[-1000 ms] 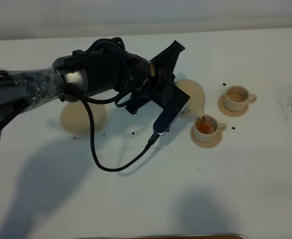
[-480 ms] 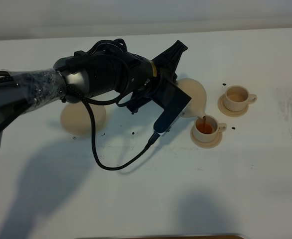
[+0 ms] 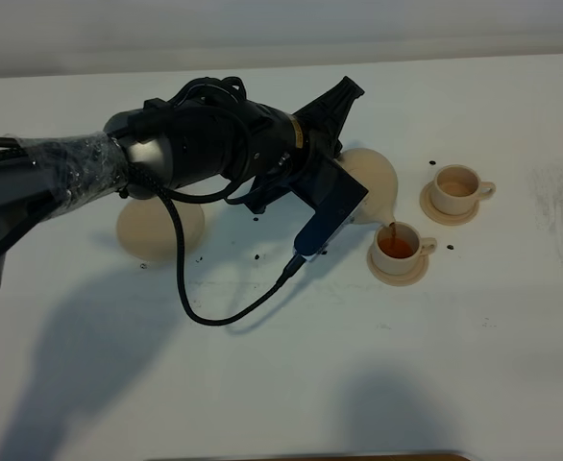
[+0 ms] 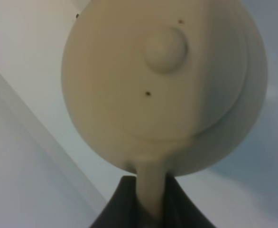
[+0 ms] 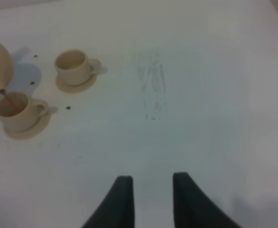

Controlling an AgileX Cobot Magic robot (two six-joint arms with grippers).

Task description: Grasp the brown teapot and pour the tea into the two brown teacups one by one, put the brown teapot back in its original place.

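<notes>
Left gripper [image 4: 151,199]: the fingers pinch the loop handle of the brown teapot [image 3: 373,182]. The wrist view shows the dark jaws pressed against both sides of the handle.
Teapot position: held off the table [image 3: 454,365], between the left arm and the cups, and tilted with its spout down over the near teacup [image 3: 397,248].
Lid: seated on the teapot in the wrist view, knob visible.
Pour in progress: a thin amber stream [image 3: 389,229] runs from the spout into the near teacup.
Near teacup: stands on its small saucer [image 3: 398,274] and holds amber tea. The fill level looks well up the cup, but the exact level cannot be read.
Far teacup [image 3: 457,188]: stands on its own small saucer, beside the near cup. No amber liquid is visible in it, so it is judged not yet served.
Large saucer [image 3: 152,235]: bare, well apart from the teapot, partly hidden under the left arm. This is the return position.
Right gripper [image 5: 152,194]: fingers partly open, holding nothing, over bare table away from the cups.
Dark specks [image 3: 432,160]: scattered on the table near the cups.
Progress: grasp done and first pour under way. Judged about one third complete.
Remaining: level the teapot, shift it to the far teacup, pour, then set the teapot on the large saucer and release.
</notes>
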